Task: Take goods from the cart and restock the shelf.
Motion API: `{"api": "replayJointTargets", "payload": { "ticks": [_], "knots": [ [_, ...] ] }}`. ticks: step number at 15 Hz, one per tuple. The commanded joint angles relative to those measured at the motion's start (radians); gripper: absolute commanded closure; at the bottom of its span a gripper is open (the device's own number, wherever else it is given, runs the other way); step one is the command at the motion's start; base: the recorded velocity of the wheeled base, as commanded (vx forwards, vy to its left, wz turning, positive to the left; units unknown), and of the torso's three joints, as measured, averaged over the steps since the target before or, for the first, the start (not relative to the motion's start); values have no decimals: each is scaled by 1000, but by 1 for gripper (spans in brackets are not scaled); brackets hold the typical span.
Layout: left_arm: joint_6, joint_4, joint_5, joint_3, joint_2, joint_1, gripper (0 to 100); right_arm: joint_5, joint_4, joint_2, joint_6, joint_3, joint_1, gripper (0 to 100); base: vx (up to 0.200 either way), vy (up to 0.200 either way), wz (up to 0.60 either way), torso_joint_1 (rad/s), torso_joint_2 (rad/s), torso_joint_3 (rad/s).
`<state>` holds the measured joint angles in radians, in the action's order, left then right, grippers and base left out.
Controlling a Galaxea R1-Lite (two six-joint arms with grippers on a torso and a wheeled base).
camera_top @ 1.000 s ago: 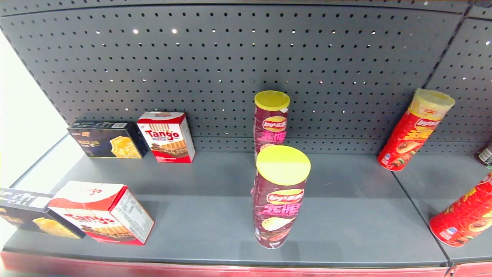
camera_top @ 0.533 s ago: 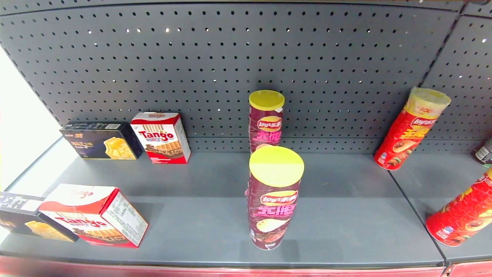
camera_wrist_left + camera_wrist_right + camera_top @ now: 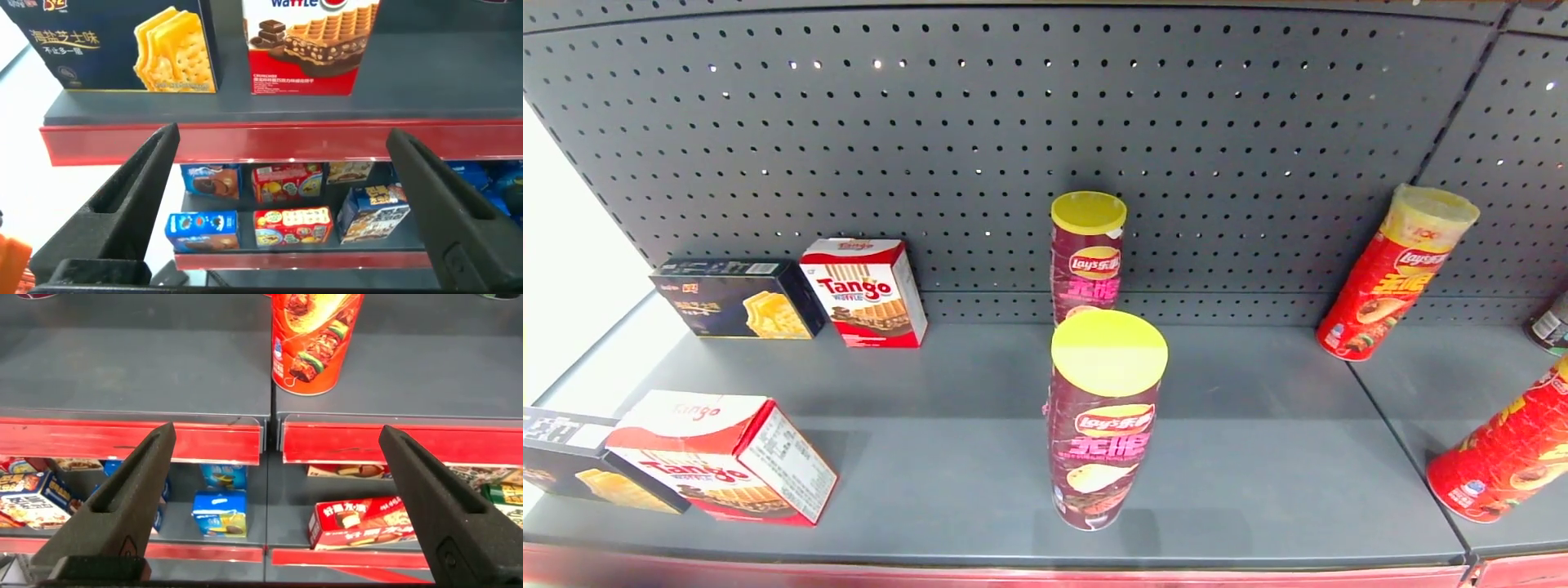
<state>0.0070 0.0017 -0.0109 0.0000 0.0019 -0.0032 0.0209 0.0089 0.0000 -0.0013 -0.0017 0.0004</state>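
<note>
Since a second ago the whole head view has been shifted slightly by the camera; the goods themselves are unchanged on the shelf (image 3: 1258,457). At the lower centre of the frame a maroon chip can (image 3: 1103,441) is stood upright, with a second maroon can (image 3: 1086,261) behind it against the pegboard (image 3: 931,147). At the upper right a red can (image 3: 1388,286) is leaned on the pegboard; another red can (image 3: 1503,457) is seen tilted at the right edge. Wafer boxes (image 3: 719,457) and dark cracker boxes (image 3: 739,298) are placed at the left. The left gripper (image 3: 282,135) is held wide apart with nothing between its fingers, facing the shelf's red edge (image 3: 278,143). The right gripper (image 3: 276,431) is likewise spread and unloaded.
</note>
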Motion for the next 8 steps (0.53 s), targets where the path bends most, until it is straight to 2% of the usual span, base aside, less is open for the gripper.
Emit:
{"api": "replayJointTargets", "payload": {
  "ticks": [1,8],
  "knots": [
    [-5,0,2,0,0,0,0,1,0,2,0,0,1,0,0,0,0,0,0,0],
    [-7,0,5,0,0,0,0,2,0,2,0,0,1,0,0,0,0,0,0,0]
  ]
}}
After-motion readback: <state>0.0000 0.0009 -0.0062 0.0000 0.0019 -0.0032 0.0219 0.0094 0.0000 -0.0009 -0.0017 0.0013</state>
